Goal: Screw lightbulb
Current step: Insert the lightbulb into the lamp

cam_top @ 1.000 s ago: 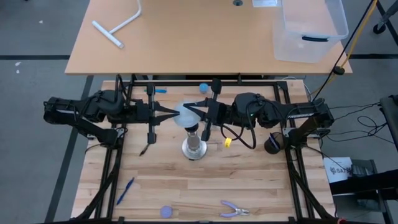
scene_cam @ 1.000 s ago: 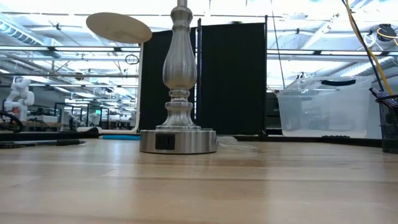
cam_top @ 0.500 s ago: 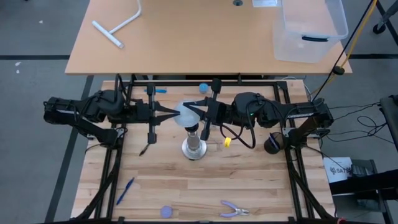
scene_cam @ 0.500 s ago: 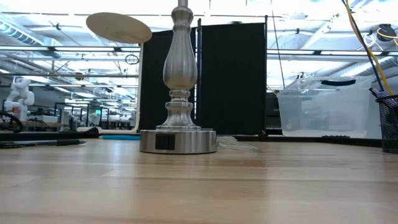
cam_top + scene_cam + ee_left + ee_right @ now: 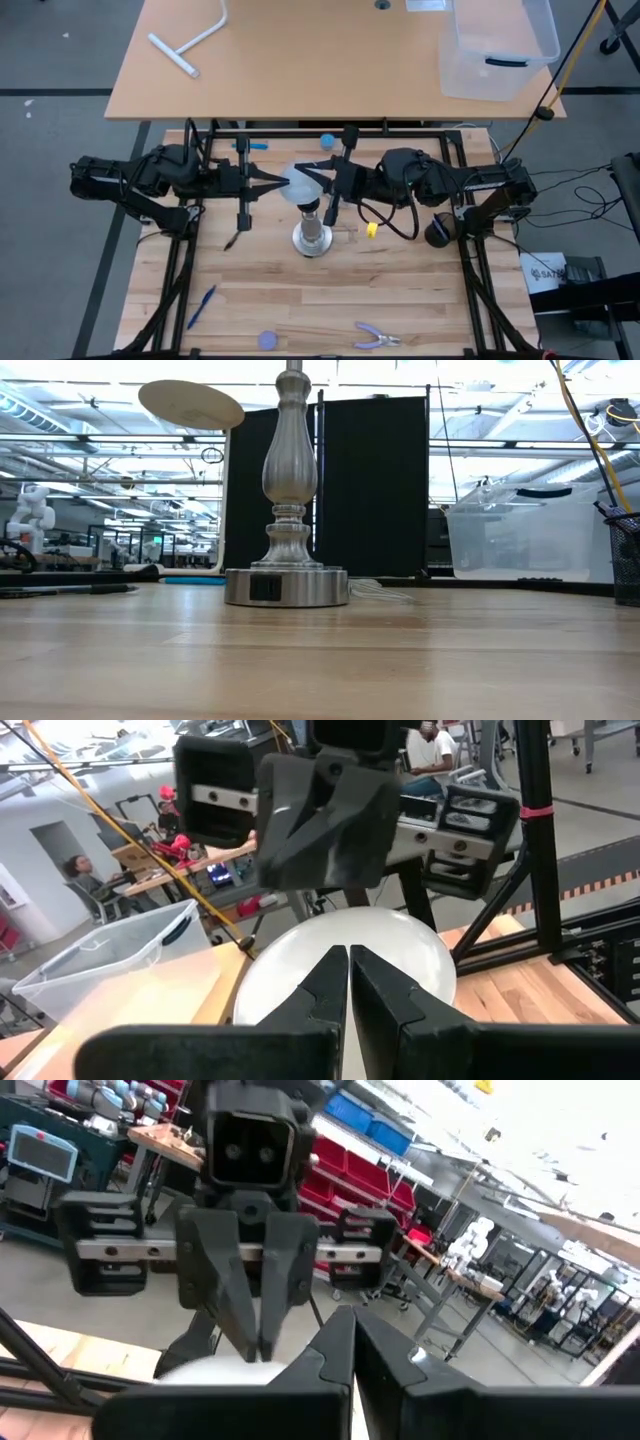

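Lightbulb sits atop the lamp stand, centre of the high view. Left gripper and right gripper, both closed to a point, press its opposite sides. Seating likely partial; turning remains. Wooden table holds pliers, pen. Workshop room behind.

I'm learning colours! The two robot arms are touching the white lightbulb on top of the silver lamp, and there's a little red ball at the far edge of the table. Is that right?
Almost. The little ball is blue, not red; the high view shows it. The rest holds: both arms meet at the white lightbulb above the silver lamp, the left end effector on one side and the right end effector on the other, both shut.
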Available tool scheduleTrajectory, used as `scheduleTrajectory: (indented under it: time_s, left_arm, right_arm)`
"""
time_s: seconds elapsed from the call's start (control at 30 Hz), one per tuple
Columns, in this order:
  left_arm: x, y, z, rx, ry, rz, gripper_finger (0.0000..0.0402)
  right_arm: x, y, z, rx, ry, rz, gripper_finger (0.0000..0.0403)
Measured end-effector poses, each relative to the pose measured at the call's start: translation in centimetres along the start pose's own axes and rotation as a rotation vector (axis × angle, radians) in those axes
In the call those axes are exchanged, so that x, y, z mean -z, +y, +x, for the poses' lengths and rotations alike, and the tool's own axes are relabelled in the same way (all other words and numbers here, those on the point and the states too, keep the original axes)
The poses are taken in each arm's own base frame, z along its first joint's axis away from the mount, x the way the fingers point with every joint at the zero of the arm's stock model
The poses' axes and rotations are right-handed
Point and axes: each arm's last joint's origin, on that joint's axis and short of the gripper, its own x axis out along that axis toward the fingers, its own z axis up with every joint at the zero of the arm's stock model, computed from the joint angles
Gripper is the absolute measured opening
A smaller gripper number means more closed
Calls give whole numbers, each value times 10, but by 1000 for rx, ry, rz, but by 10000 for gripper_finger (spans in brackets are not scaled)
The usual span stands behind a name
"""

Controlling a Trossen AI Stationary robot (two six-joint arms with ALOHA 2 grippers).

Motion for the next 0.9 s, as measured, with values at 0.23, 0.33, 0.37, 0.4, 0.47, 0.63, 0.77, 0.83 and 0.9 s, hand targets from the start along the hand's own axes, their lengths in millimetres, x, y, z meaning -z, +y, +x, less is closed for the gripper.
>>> scheduleTrajectory:
  time_s: [0.23,0.33,0.37,0.4,0.47,0.63,0.77,0.83,0.9]
  left_arm:
    - [-2,1,0,-7,-17,-4,22]
    - [-4,2,-1,-23,-39,-9,22]
    - [-5,3,-2,-30,-47,-12,22]
    - [-7,4,-4,-34,-55,-8,22]
    - [-9,6,-10,-44,-69,2,22]
    - [-15,9,-33,-76,-78,-2,22]
    - [-14,8,-48,-62,-38,-11,20]
    - [-10,6,-50,-41,5,-7,13]
    - [-5,2,-45,-31,34,-15,5]
  right_arm:
    - [-8,3,-8,43,-7,-44,0]
    - [-16,3,-17,65,-9,-38,0]
    - [-19,3,-22,63,-12,-38,1]
    - [-23,3,-26,56,-21,-34,3]
    - [-30,4,-38,60,-23,-26,11]
    - [-43,4,-70,76,41,-25,48]
    - [-36,11,-83,79,172,-26,51]
    - [-28,18,-83,83,239,-32,26]
    - [-18,27,-78,78,267,-40,7]
